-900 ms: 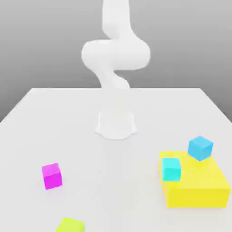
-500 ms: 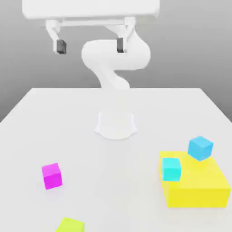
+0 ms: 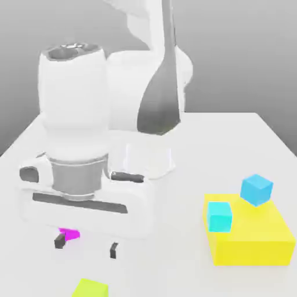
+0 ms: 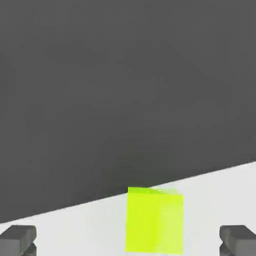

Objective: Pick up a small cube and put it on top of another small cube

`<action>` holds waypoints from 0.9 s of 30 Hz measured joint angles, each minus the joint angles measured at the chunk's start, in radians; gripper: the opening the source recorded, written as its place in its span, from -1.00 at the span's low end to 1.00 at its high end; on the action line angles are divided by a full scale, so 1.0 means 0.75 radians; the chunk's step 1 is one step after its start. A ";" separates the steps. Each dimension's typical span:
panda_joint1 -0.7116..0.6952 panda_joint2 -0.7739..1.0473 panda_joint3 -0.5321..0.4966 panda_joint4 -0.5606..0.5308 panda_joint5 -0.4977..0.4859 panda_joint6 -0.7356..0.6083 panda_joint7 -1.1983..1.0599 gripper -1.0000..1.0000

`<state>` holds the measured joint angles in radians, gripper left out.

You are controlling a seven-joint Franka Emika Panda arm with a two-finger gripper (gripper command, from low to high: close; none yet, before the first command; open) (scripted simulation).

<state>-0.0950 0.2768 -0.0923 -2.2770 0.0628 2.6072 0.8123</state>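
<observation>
**Hidden and cut off**

In the exterior view the arm's hand covers most of the magenta cube [image 3: 71, 234], leaving a sliver. The lime-green cube [image 3: 90, 288] is cut by the bottom edge. In the hand view, the fingertips [image 4: 18, 239] and the green cube's base run off the frame.

Cube: I see the lime-green small cube [image 4: 154, 221] on the white table [image 4: 220, 192].
Fingertips [image 4: 18, 239]: spread wide, cube between them, untouched.

The white robot arm [image 3: 145, 87] is reaching low toward seven o'clock, its two-finger gripper [image 3: 85, 245] pointing downward, dark fingertips [image 3: 58, 241] spread wide, gripping nothing.
</observation>
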 joint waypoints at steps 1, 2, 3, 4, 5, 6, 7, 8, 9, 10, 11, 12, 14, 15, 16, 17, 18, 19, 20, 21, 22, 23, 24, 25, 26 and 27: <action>-0.006 0.048 -0.002 0.001 0.003 0.014 0.000 0.00; -0.013 0.097 0.001 0.006 0.008 0.037 -0.002 0.00; -0.019 0.145 0.005 0.013 0.014 0.068 -0.005 0.00; -0.025 0.193 0.011 0.021 0.021 0.103 -0.010 0.00; -0.033 0.242 0.020 0.030 0.027 0.139 -0.014 0.00; -0.039 0.290 0.027 0.040 0.033 0.177 -0.019 0.00; -0.042 0.315 0.031 0.044 0.037 0.197 -0.021 -1.00; -0.042 0.315 0.031 0.044 0.037 0.197 -0.021 -1.00; -0.042 0.315 0.031 0.044 0.037 0.197 -0.021 -1.00; -0.042 0.315 0.031 0.044 0.037 0.197 -0.021 -1.00; -0.042 0.315 0.031 0.045 0.037 0.197 -0.021 -1.00; -0.042 0.315 0.031 0.045 0.037 0.197 -0.021 -1.00; -0.041 0.310 0.030 0.043 0.036 0.192 -0.020 -1.00; -0.037 0.277 0.025 0.037 0.031 0.166 -0.017 -1.00; -0.033 0.236 0.019 0.028 0.024 0.133 -0.012 -1.00; -0.029 0.192 0.014 0.019 0.016 0.099 -0.006 -1.00; -0.026 0.146 0.009 0.009 0.010 0.062 0.000 -1.00; -0.028 0.108 0.001 -0.010 0.021 0.043 0.023 -1.00; -0.034 0.076 -0.009 -0.037 0.043 0.037 0.059 -1.00; -0.039 0.044 -0.020 -0.064 0.065 0.033 0.098 -1.00; -0.044 0.014 -0.032 -0.093 0.087 0.031 0.142 -1.00; -0.049 -0.017 -0.045 -0.123 0.106 0.029 0.188 -1.00; -0.053 -0.047 -0.059 -0.152 0.123 0.028 0.237 -1.00; -0.057 -0.078 -0.073 -0.182 0.135 0.028 0.289 -1.00; -0.060 -0.108 -0.089 -0.212 0.145 0.028 0.343 -1.00; -0.062 -0.139 -0.106 -0.242 0.152 0.028 0.399 -1.00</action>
<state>-0.1415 0.1726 -0.1716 -2.4586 0.1771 2.6281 1.1112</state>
